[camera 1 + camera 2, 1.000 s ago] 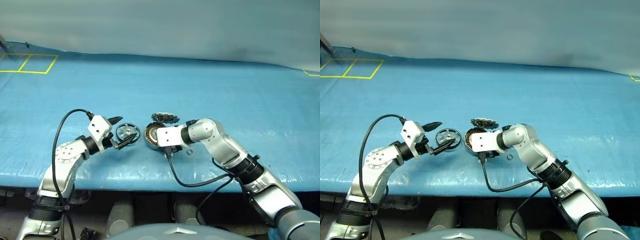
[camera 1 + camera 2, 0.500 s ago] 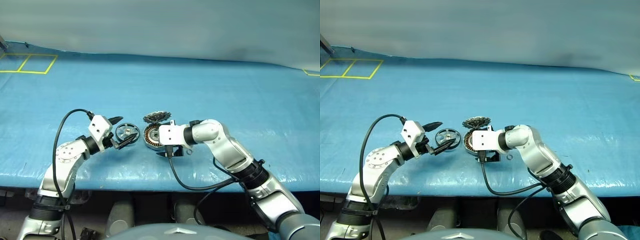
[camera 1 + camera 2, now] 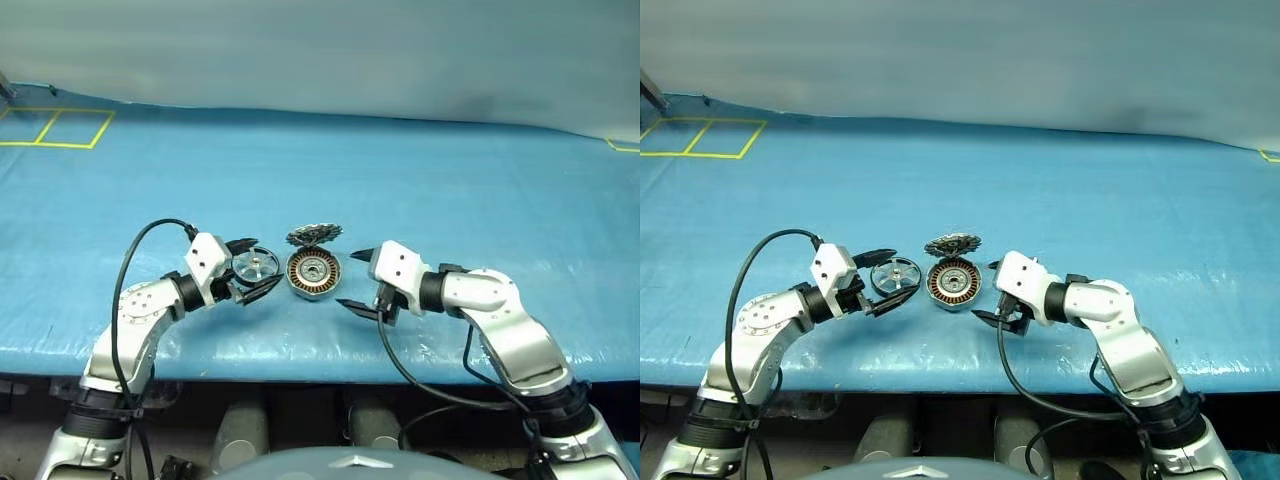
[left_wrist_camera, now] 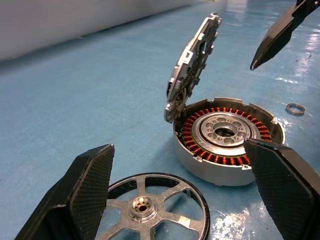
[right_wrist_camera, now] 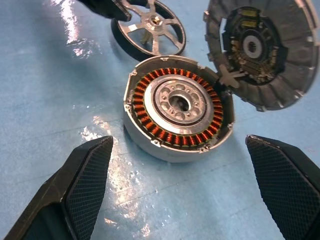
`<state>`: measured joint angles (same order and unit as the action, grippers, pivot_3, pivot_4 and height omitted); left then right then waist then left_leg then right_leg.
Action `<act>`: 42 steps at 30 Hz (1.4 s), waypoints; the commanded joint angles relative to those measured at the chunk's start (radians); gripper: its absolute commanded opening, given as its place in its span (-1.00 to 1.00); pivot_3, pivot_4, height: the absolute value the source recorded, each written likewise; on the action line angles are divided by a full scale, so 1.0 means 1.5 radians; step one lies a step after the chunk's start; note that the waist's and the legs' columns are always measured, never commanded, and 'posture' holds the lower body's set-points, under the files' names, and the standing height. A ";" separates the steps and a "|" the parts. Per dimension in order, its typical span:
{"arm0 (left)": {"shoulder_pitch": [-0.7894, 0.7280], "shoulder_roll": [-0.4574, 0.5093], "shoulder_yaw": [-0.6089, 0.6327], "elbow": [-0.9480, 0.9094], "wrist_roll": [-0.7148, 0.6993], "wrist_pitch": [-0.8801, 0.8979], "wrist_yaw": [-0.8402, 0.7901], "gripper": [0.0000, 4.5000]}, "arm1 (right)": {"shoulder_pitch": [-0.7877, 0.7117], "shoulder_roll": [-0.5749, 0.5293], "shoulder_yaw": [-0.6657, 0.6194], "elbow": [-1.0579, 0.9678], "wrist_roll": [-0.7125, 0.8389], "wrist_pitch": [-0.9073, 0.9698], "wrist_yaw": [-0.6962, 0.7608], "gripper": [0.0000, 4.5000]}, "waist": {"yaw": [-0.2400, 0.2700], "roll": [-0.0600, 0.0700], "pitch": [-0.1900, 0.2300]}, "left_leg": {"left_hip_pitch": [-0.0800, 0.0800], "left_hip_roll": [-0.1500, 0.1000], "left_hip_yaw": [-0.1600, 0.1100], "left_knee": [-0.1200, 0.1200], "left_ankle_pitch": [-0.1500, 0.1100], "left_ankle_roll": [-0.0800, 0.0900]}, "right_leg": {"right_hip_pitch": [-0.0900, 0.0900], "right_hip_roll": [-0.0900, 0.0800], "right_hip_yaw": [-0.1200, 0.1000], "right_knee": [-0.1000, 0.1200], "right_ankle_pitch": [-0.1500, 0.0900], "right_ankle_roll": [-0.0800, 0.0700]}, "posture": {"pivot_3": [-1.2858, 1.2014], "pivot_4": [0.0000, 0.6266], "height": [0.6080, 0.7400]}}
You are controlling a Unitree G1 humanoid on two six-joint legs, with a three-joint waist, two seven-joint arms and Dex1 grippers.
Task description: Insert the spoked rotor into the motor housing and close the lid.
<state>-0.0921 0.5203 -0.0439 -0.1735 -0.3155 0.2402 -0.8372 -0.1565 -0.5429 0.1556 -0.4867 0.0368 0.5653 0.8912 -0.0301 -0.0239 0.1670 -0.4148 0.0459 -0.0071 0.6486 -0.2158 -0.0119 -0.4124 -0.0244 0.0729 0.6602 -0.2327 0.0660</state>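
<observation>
The spoked rotor lies flat on the blue table, a dark rim with silver spokes. My left gripper stands open with one finger on each side of the rotor; nothing is gripped. Just right of the rotor sits the motor housing, flat, its copper windings facing up. The toothed lid stands tilted up from the housing's far edge. My right gripper is open just right of the housing, apart from it and pointing at it.
A small metal ring lies on the table to the right of the housing, near my right gripper. The table's front edge runs close below both grippers. Yellow tape squares mark the far left corner. Wide blue surface stretches behind the parts.
My right gripper let go of the housing, opened and drew back to the right. The housing still lies flat with the lid tipped up. The left gripper kept its place.
</observation>
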 commanded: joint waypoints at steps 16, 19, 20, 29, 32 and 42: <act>0.000 0.001 -0.022 -0.031 -0.016 0.012 -0.042 1.00 | 0.156 0.033 -0.099 0.028 0.092 -0.046 -0.116 0.99 | 0.000 0.000 0.000 | 0.000 0.000 0.000 0.000 0.000 0.000 | 0.000 0.000 0.001 0.000 0.000 0.000 | 0.03 -0.52 1.00; -0.008 -0.005 -0.030 -0.025 -0.019 0.010 -0.047 1.00 | 0.154 0.042 -0.105 0.041 0.095 -0.064 -0.131 0.99 | 0.001 0.000 0.000 | 0.000 0.000 0.000 0.000 0.000 0.000 | 0.000 0.000 0.000 0.000 0.000 0.000 | 0.03 -0.52 1.00; -0.009 -0.005 -0.030 -0.023 -0.019 0.010 -0.049 1.00 | 0.155 0.043 -0.105 0.044 0.096 -0.069 -0.135 0.99 | 0.001 0.000 0.000 | 0.000 0.000 0.000 0.000 0.000 0.000 | 0.000 0.000 0.001 0.000 0.000 0.000 | 0.03 -0.52 1.00; -0.018 -0.008 -0.037 -0.019 -0.029 0.007 -0.070 1.00 | 0.180 0.058 -0.111 0.063 0.110 -0.121 -0.158 0.99 | 0.001 0.000 0.000 | 0.000 0.000 0.000 0.000 0.000 0.000 | 0.000 0.000 0.001 0.000 0.000 0.000 | 0.03 -0.52 1.00; -0.014 -0.010 -0.039 -0.021 -0.031 0.010 -0.076 1.00 | 0.189 0.057 -0.116 0.062 0.130 -0.110 -0.154 0.99 | 0.002 0.000 0.000 | 0.000 0.000 0.000 0.000 0.000 0.000 | 0.000 0.000 0.001 0.000 0.000 0.000 | 0.03 -0.52 1.00; -0.014 -0.012 -0.050 -0.016 -0.026 0.014 -0.084 1.00 | 0.204 0.040 -0.114 0.059 0.152 -0.102 -0.157 0.99 | 0.002 0.000 0.000 | 0.000 0.000 0.000 0.000 0.000 0.000 | 0.000 0.000 0.001 0.000 0.000 0.000 | 0.03 -0.52 1.00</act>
<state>-0.1052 0.5096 -0.1119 -0.1756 -0.3368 0.2606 -0.9603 0.1459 -0.4785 0.0052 -0.3702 0.2475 0.4243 0.6555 -0.0274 -0.0237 0.1669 -0.4150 0.0458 -0.0066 0.6488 -0.2159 -0.0118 -0.4124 -0.0245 0.0739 0.6599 -0.2331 0.0659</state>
